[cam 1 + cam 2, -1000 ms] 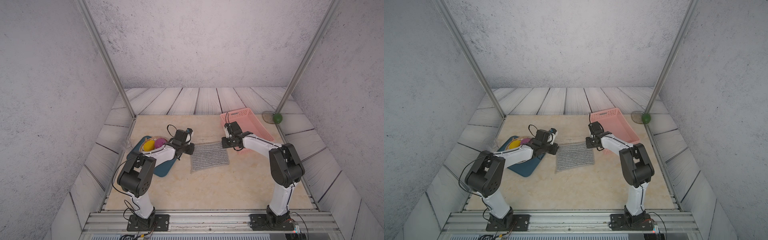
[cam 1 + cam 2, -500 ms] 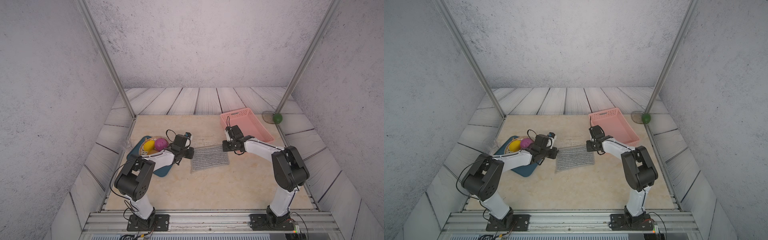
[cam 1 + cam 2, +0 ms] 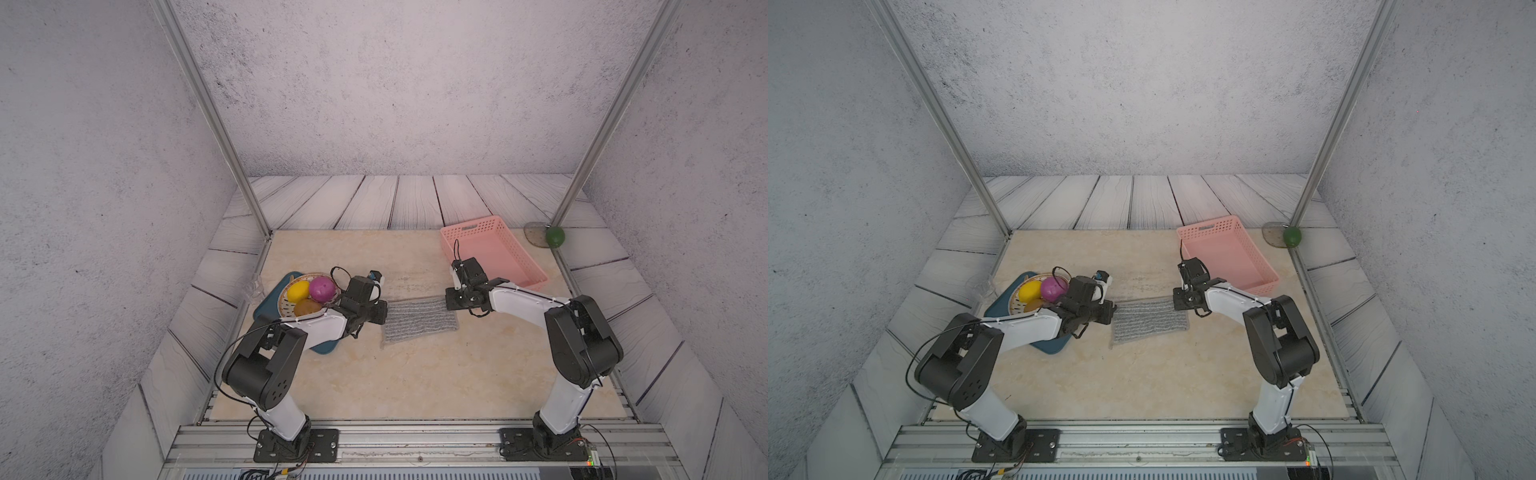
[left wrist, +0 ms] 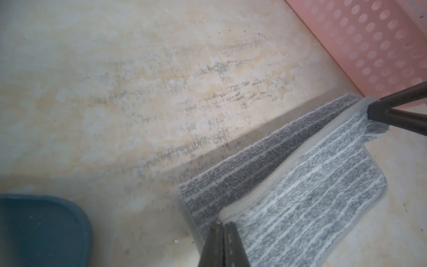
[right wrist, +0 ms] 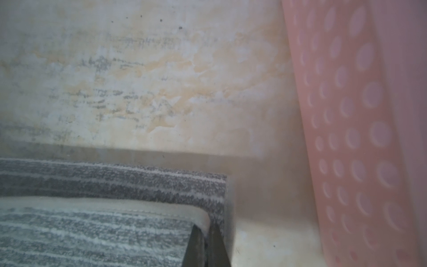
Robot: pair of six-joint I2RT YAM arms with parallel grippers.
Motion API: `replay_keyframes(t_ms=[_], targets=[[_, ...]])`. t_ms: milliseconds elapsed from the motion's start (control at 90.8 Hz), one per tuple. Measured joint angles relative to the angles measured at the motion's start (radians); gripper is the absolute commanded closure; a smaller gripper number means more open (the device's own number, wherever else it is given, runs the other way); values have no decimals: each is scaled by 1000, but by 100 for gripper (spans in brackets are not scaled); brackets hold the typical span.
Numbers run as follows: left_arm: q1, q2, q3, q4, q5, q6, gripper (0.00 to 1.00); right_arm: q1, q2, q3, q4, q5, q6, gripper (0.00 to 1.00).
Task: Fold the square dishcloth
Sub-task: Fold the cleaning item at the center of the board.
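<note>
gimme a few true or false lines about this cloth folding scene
1. The left gripper and right gripper are both shut on the grey striped fuzzy dishcloth. True.
2. The dishcloth lies inside the pink perforated plastic basket. False: it lies on the beige tabletop beside it.
3. The woven bowl on the dark teal mat holds a yellow ball, a purple ball and a brown ball. True.
4. The small green ball sits in that bowl. False: it sits at the table's back right corner.

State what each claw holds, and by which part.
Both hold the square dishcloth: left claw on one corner of its folded-over edge, right claw on the other.
</note>
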Motion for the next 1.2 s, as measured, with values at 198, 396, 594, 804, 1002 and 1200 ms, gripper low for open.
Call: replay_keyframes(t_ms=[198, 396, 594, 804, 1002, 1200], targets=[[-5, -6, -23, 26, -2, -16, 100, 1, -15, -13, 13, 0, 6, 100], [-11, -35, -52, 31, -3, -25, 100, 7, -31, -31, 15, 0, 12, 100], [-22, -61, -55, 37, -8, -30, 100, 8, -56, -36, 16, 1, 12, 100], [-39, -63, -81, 41, -15, -38, 100, 12, -63, -40, 15, 1, 13, 100], [-52, -63, -92, 43, -19, -45, 97, 18, -62, -50, 18, 1, 16, 100], [-61, -63, -102, 51, -23, -55, 83, 21, -62, -66, 20, 1, 18, 99]])
